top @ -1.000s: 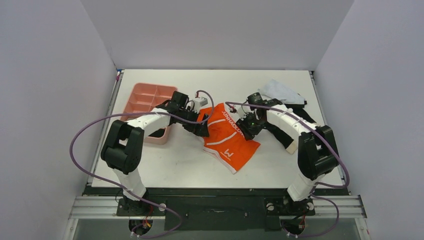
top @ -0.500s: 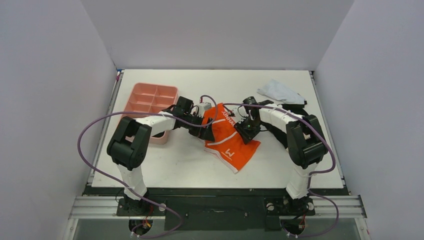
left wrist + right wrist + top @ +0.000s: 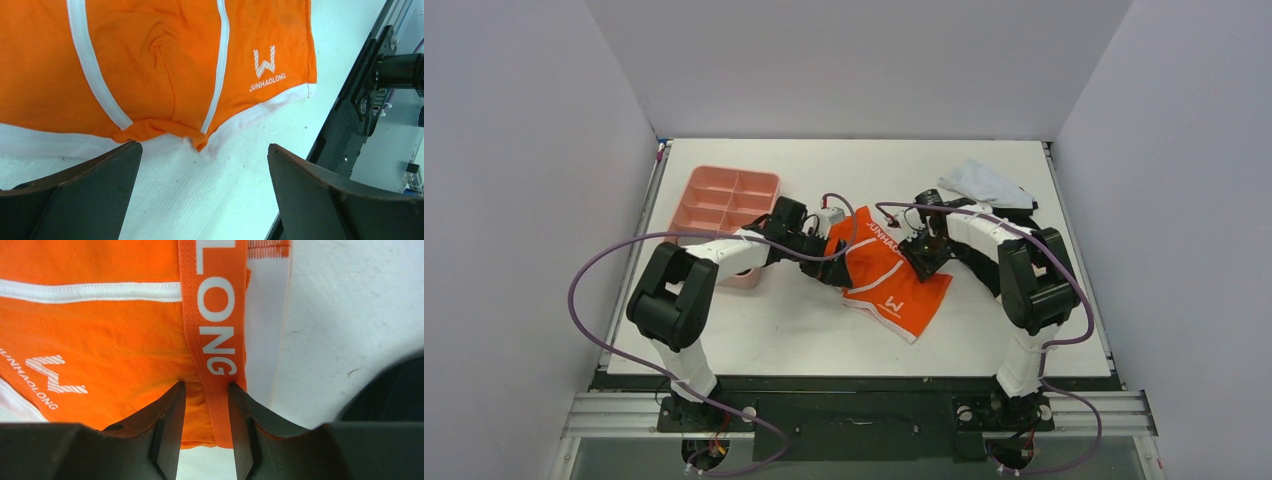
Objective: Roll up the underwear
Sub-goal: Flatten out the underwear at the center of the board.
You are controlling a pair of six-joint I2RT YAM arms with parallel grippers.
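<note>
A pink plastic tray [image 3: 734,170], divided into square compartments, sat at the far left of the white table [image 3: 774,330], with its near end hidden from the overhead camera. A pale grey-white crumpled cloth [image 3: 984,182] lay near the far right corner. Plain grey walls [image 3: 524,150] enclosed three sides, and a silver metal rail [image 3: 604,410] ran along the near edge.

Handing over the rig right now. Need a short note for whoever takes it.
Left tool: open, empty, low over the table at the leg-side edge of the orange underwear.
Right tool: shut on the waistband of the orange underwear.
Orange underwear: spread out mid-table, unrolled. Black underwear: far right, partly hidden by the right arm.
Done: nothing rolled yet.
Left: roll the orange underwear, then the black.
</note>
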